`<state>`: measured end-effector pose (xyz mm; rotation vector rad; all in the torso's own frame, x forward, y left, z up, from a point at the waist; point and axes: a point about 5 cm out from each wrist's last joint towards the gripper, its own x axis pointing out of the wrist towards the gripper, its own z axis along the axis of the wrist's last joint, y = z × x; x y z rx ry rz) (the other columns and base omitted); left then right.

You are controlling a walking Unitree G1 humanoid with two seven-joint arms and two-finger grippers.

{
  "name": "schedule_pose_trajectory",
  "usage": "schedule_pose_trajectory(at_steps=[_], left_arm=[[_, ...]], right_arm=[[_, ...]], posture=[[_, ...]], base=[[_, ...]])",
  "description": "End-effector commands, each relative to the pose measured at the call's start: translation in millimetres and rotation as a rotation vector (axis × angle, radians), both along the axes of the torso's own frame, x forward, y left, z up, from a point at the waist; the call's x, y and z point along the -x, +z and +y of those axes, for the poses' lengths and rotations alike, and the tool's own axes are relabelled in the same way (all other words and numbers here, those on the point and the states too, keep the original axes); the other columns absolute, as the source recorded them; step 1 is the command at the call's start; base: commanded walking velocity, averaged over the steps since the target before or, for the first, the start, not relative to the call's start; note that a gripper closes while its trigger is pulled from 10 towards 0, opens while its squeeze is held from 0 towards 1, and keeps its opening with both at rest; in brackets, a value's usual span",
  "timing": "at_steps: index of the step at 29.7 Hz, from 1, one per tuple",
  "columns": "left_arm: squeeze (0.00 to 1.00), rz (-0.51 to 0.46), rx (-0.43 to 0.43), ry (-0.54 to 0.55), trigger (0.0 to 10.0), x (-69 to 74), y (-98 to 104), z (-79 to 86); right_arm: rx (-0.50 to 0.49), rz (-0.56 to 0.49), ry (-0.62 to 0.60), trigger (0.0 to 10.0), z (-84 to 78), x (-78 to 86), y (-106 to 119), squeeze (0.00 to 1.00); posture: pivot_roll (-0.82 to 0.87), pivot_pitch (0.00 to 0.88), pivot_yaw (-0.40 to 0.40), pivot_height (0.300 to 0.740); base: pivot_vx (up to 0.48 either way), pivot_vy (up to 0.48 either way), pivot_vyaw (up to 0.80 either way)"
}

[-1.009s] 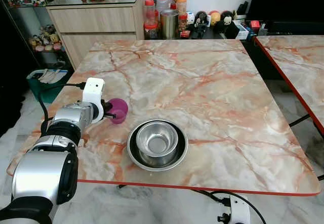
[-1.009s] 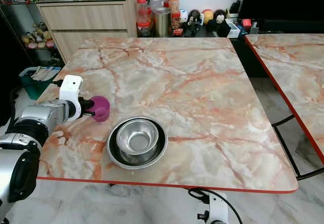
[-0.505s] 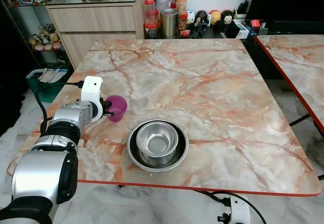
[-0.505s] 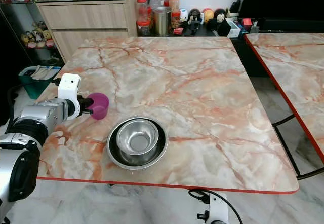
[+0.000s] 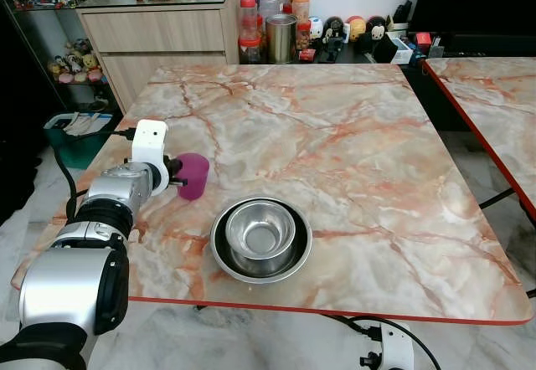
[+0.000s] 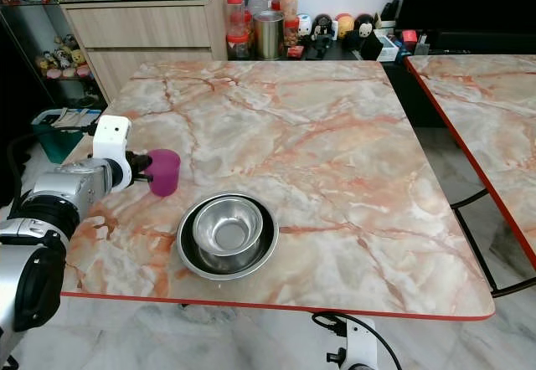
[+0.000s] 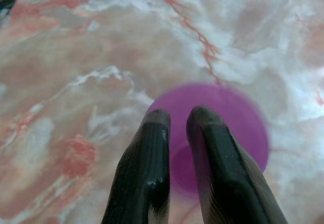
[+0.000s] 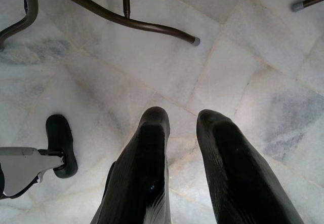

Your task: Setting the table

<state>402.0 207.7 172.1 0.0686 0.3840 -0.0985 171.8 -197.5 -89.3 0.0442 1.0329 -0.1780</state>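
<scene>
A purple cup (image 5: 193,175) stands upright at the left side of the marble table (image 5: 335,136), close to its left edge. My left gripper (image 5: 176,176) reaches in from the left and is shut on the cup's rim; in the left wrist view its two fingertips (image 7: 154,120) sit close together over the cup (image 7: 238,117). Two nested steel bowls (image 5: 260,237) rest near the front edge, just right of the cup. My right gripper (image 8: 182,117) hangs idle over the floor, its fingers apart with nothing between them.
A sideboard with jars and tins (image 5: 268,18) stands behind the table. A second marble table (image 5: 494,94) is at the right. A green basket (image 5: 71,131) sits on the floor at the left. Metal table legs (image 8: 121,21) cross the floor below.
The purple cup has turned from lying tilted on its side to standing upright, still in my left gripper. The bowls have not moved.
</scene>
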Motion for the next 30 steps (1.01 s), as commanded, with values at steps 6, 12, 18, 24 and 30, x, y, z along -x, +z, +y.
schedule_pose_trajectory(at_steps=[6,12,18,24,30], left_arm=[[0.0,-0.016,-0.007,0.023,10.0,-1.0,6,6.3],[0.0,-0.025,-0.003,0.033,10.0,-1.2,6,6.4],[0.0,-0.332,-0.021,0.183,10.0,6.9,24,41.0],[0.0,-0.445,-0.098,0.363,10.0,34.7,17,85.3],[0.0,-0.439,-0.301,0.564,10.0,82.3,-10,138.3]], right_arm=[[-0.01,-0.005,-0.015,10.0,1.3,-0.5,0,0.0],[-0.009,-0.006,-0.015,10.0,1.1,-0.3,0,0.0],[-0.014,-0.019,-0.023,10.0,1.6,-1.3,1,0.0],[-0.014,-0.024,-0.023,10.0,1.3,-1.7,1,0.0],[-0.014,-0.025,-0.02,10.0,1.2,-2.1,1,0.0]], posture=[[0.1,0.0,0.049,0.74],[0.1,0.0,0.048,0.74],[0.1,0.0,0.046,0.74],[0.11,0.0,0.042,0.74],[0.11,0.0,0.044,0.74]], base=[[0.0,0.0,0.0],[0.0,0.0,0.0],[0.0,0.0,0.0],[0.0,0.0,0.0],[0.0,0.0,0.0]])
